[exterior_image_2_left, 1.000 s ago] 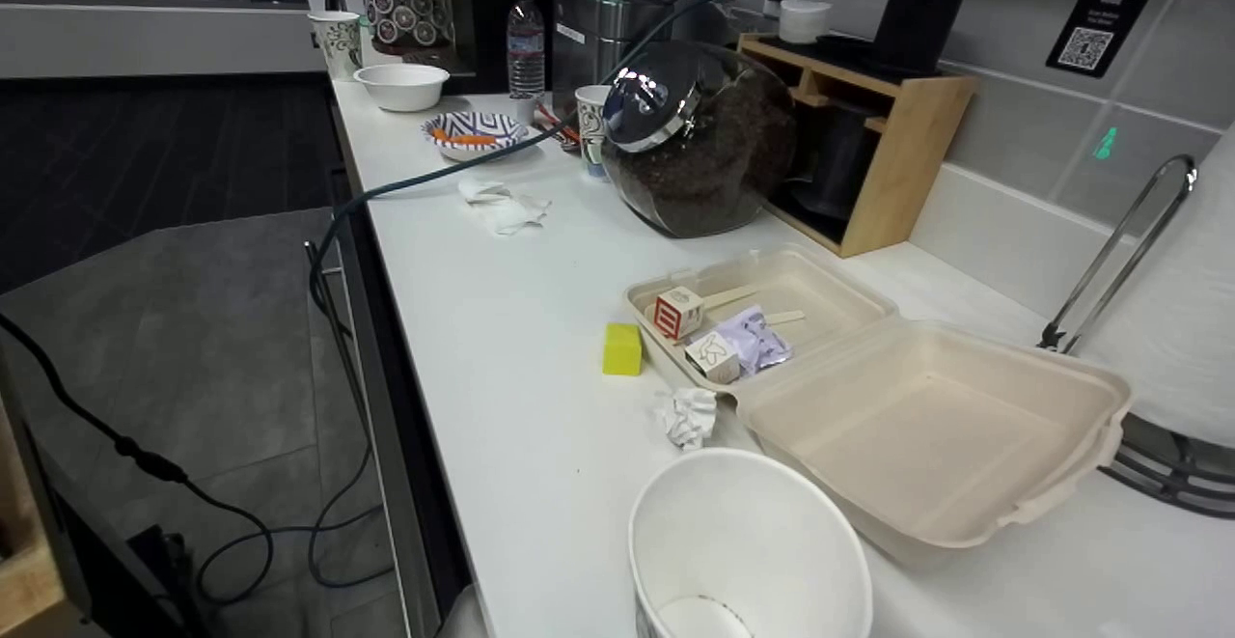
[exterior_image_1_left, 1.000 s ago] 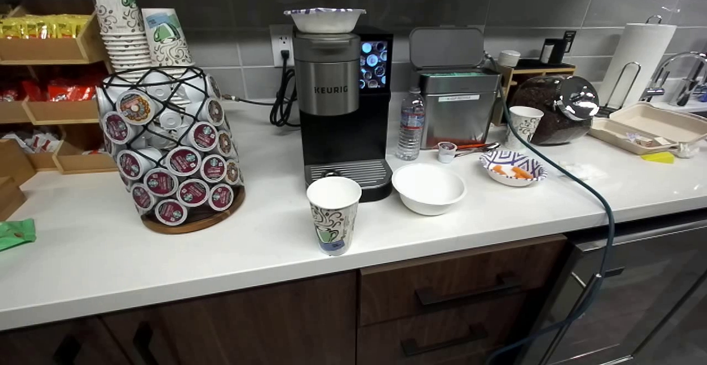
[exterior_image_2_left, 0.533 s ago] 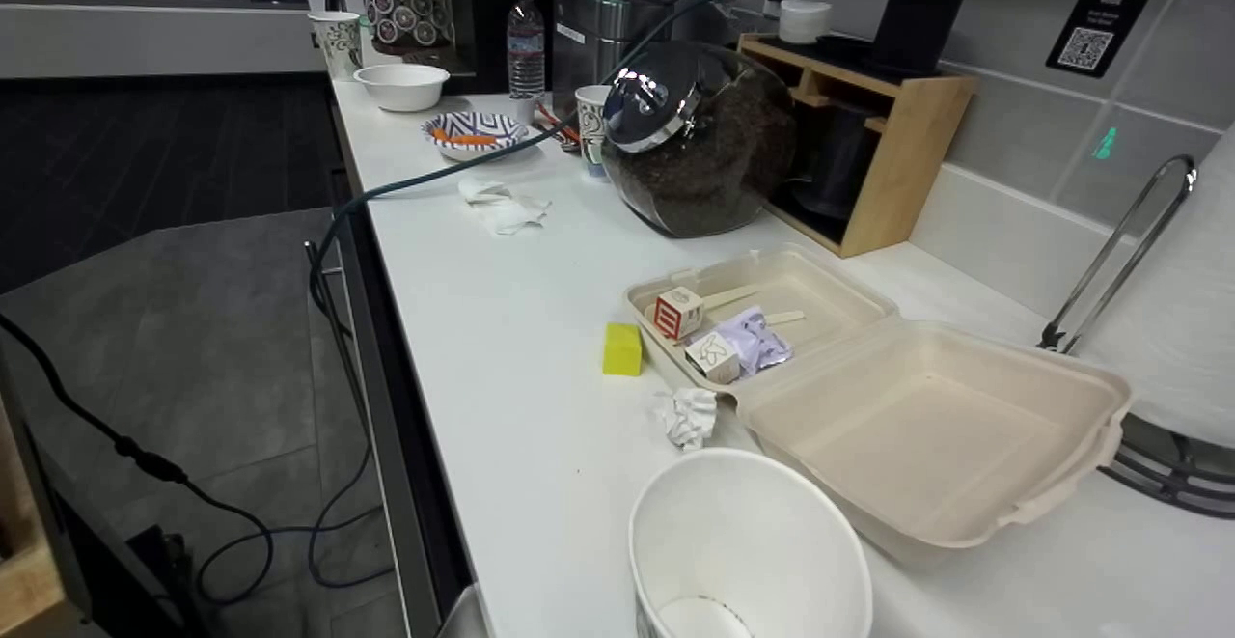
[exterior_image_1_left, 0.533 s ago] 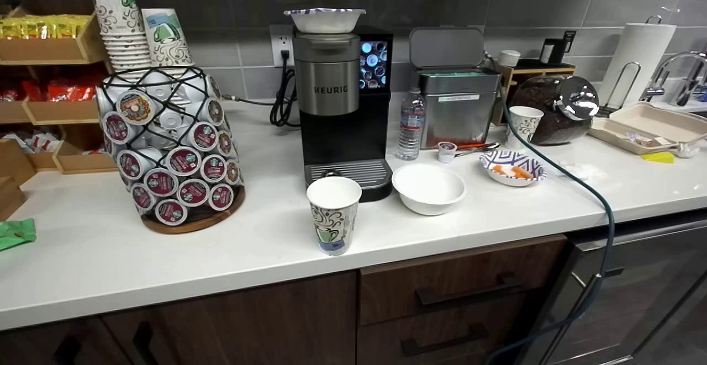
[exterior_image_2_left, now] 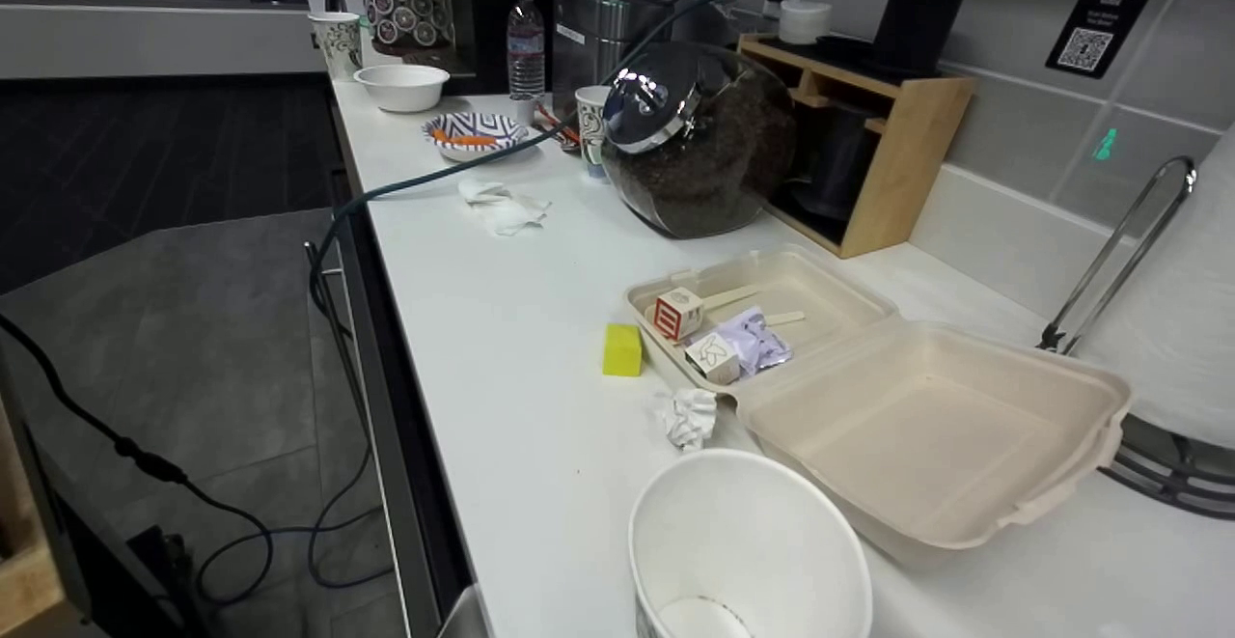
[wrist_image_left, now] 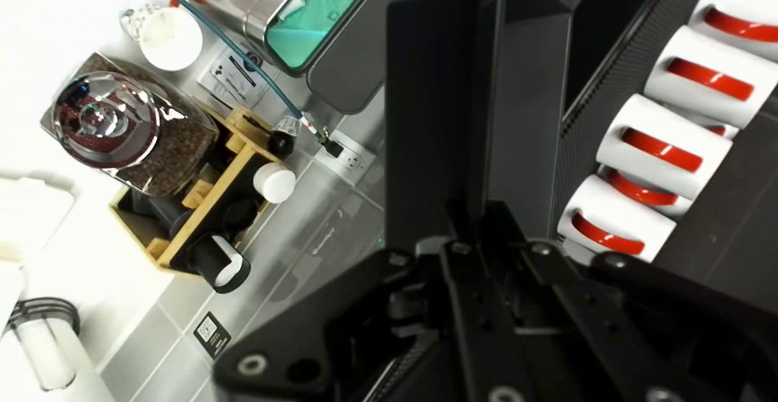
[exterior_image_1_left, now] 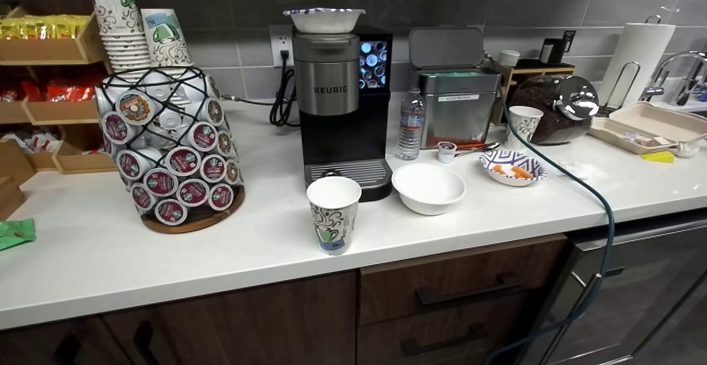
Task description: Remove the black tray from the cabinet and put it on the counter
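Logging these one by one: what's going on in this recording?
A robot's jaws appear closed on the black tray, seen in the wrist view with white and red mugs to its right. Whether it is being lifted or merely gripped is unclear. Neither exterior view shows the tray or the jaws, so it is not on the visible part of the counter, where a coffee maker, a white bowl and a paper cup stand.

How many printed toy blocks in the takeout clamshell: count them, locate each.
2 visible, in an exterior view: a red-printed block, farther from the camera; a line-drawn block, nearer, beside the purple wrapper. More could be hidden under the wrapper.
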Available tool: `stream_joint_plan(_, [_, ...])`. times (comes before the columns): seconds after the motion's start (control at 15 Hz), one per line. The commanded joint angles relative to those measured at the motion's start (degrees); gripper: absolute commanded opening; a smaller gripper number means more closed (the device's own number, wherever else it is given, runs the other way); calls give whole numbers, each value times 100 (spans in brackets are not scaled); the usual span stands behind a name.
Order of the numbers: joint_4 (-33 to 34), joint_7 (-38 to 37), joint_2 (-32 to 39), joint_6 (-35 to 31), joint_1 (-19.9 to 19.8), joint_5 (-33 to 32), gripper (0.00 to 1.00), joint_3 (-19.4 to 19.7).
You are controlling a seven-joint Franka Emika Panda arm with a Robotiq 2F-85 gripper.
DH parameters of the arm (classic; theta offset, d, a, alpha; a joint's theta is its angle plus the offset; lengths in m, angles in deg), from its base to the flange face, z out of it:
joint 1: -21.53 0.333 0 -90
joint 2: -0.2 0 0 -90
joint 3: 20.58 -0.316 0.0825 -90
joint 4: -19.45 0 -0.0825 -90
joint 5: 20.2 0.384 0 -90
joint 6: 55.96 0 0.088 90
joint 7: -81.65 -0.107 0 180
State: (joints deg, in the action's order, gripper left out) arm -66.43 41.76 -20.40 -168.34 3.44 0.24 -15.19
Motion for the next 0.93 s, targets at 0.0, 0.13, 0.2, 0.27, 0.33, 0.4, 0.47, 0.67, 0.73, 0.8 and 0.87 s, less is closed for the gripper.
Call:
stream_joint_plan(0.0, [-1392, 11, -964, -271, 318, 123, 3, 65])
stream_joint_plan(0.13, [-1953, -43, -1361, -261, 391, 216, 3, 41])
stream_joint_plan(0.2, [-2153, -90, -1521, -211, 416, 243, 3, 29])
stream_joint_plan(0.27, [-2442, -211, -1707, -250, 377, 236, 3, -7])
stream_joint_plan(0.33, [-2613, -367, -1822, -274, 299, 162, 3, -41])
stream_joint_plan(0.4, [-1963, -200, -1348, -55, 393, 59, 3, 26])
stream_joint_plan(0.47, [-2100, -207, -1437, -57, 387, 39, 11, 21])
stream_joint_plan(0.67, [-2034, -205, -1419, -56, 394, 35, 11, 32])
stream_joint_plan(0.73, [-2029, -205, -1388, -55, 396, 35, 11, 33])
stream_joint_plan(0.8, [-2029, -204, -1372, -55, 397, 35, 11, 33])
stream_joint_plan(0.87, [-2029, -204, -1363, -55, 398, 35, 3, 33])
